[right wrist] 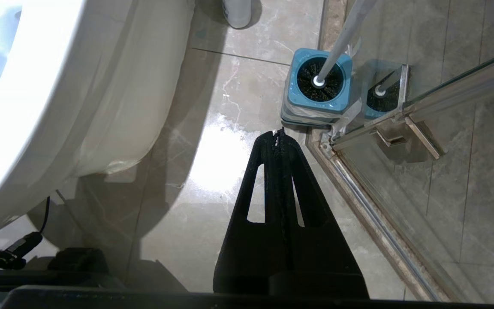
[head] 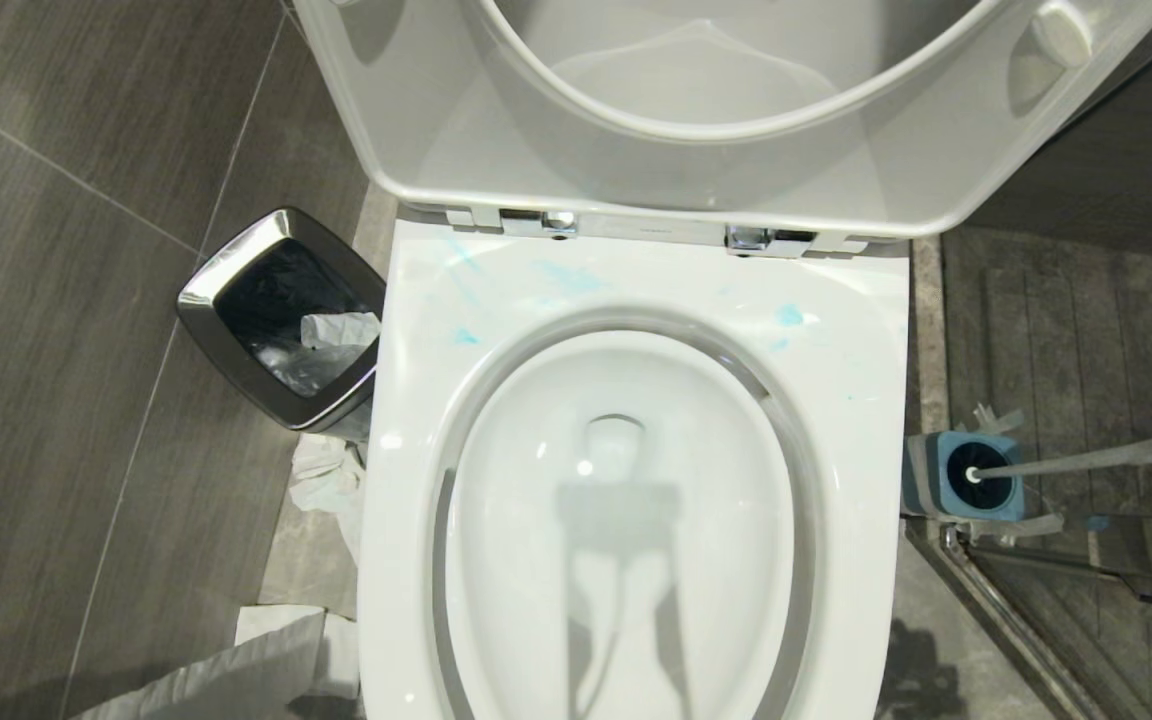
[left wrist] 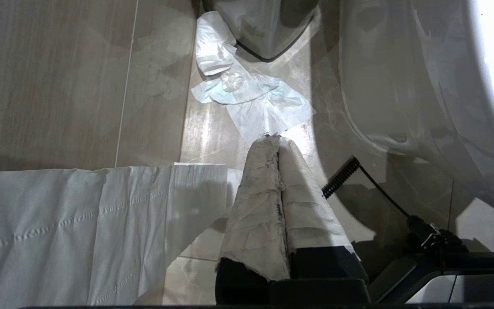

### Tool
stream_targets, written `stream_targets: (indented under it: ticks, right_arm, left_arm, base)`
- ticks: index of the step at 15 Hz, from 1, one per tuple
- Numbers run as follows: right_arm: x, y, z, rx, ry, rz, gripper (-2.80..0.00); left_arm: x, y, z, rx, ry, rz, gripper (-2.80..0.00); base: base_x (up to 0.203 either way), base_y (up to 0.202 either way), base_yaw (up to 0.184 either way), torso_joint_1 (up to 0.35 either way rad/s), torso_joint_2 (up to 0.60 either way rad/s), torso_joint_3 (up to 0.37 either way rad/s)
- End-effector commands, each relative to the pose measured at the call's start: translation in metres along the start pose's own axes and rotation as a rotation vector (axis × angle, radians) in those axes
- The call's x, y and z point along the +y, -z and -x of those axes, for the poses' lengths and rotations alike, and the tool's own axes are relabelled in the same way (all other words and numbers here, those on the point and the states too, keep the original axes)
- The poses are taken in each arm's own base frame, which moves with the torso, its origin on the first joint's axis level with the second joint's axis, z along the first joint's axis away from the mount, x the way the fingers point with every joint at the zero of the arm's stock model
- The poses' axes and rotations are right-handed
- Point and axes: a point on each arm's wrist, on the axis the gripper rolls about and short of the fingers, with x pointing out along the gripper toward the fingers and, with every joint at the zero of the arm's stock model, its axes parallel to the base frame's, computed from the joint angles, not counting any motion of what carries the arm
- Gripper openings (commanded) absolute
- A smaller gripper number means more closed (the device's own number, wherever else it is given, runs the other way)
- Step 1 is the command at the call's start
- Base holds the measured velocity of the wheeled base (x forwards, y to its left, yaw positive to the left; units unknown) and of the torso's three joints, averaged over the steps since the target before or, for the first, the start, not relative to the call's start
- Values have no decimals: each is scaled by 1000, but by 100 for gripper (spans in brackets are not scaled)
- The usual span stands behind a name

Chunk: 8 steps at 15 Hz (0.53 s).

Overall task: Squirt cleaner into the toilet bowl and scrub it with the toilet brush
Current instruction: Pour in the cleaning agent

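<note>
The toilet bowl (head: 626, 520) fills the middle of the head view with seat and lid raised; pale blue smears of cleaner (head: 568, 276) lie on the back of its broad rim, near the hinges, while the basin itself looks white, so I judge the scrubbing not yet begun; the brush (right wrist: 320, 79) stands head-down in its blue holder (right wrist: 294, 96) on the floor at the bowl's right side, against the corner of the glass shower frame (right wrist: 371, 120); its slim white handle rises from the holder and leans away from the bowl, its long axis steep rather than level; neither arm shows in the head view; the right gripper (right wrist: 279, 133) hangs low over the floor with its black fingers pressed together and empty, the holder just ahead of their tips and slightly to the shower side; the left gripper (left wrist: 278, 139), its fingers wrapped in pale cloth and likewise closed on nothing, hangs on the bowl's far side over crumpled tissue (left wrist: 251, 96), near a steel bin (head: 281, 315); the right arm is plainly nearer, and I judge it must part its fingers and take the handle across its axis, above the holder.
</note>
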Motion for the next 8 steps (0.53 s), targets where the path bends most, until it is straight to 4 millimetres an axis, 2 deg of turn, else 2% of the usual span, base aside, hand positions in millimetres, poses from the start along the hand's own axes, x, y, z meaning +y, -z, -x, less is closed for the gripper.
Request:
stream_targets:
  ticks: [1,6,8]
  right_arm:
    - [0,7,-2,24,1,0,-280]
    - [0,5,-2,52,2,-2,-280]
    - [0,-3,1,141,17,1,-280]
  left_arm:
    - [0,0,0,3,0,0,-280]
    - [0,0,0,3,0,0,-280]
    - [0,0,0,3,0,0,-280]
  base:
    - [0,0,0,0,0,0]
    - [0,0,0,0,0,0]
    - [0,0,0,0,0,0]
